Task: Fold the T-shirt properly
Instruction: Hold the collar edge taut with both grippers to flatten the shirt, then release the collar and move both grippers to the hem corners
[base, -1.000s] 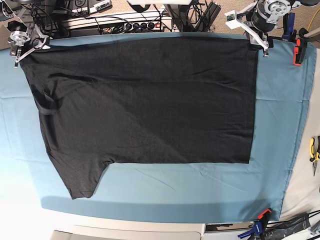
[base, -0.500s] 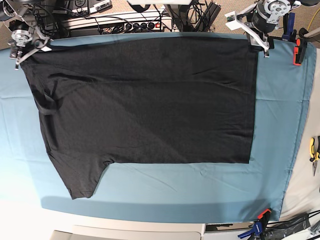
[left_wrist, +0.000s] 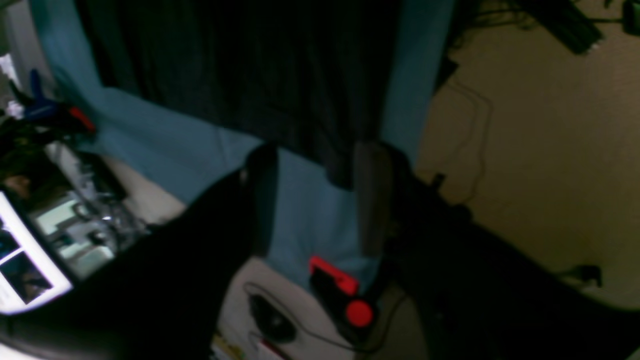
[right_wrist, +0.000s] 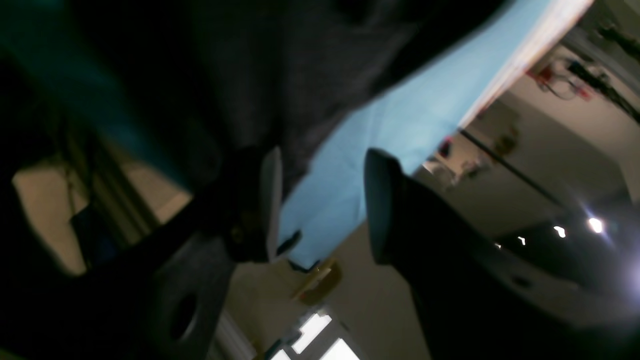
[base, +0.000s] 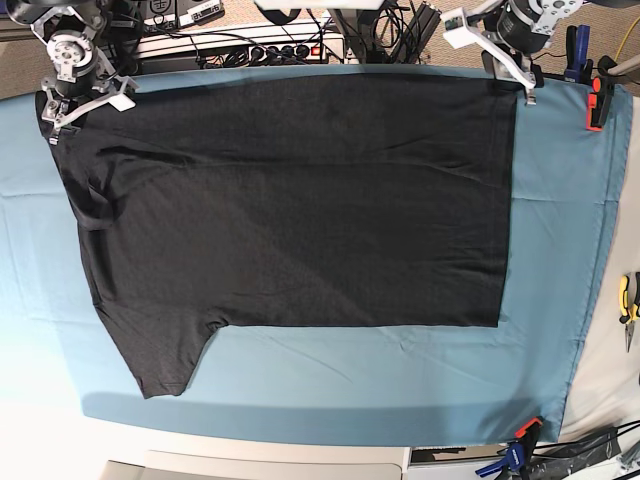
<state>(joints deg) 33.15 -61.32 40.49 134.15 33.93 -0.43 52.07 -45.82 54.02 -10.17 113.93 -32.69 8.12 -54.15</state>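
The T-shirt (base: 290, 210) lies flat on the blue cloth (base: 400, 380), plain dark side up, with one sleeve pointing to the near left corner. The left gripper (base: 510, 70) hangs over the far right corner of the shirt and the right gripper (base: 75, 100) over the far left corner. Both stand with jaws apart, and neither seems to hold anything; in the left wrist view the shirt corner lies between the jaws but looks free.

The risk, as it seems, is a bad pinch. The shirt is thin, soft cotton, so a gripper may take only the top layer, or catch the blue cloth together with it. Then the fold would come crooked, or the cloth would be pulled despite the clamps (base: 597, 100) at its edge. If the two grippers lift unevenly, the limp fabric will wrinkle. Small creases near the collar could also be folded in.
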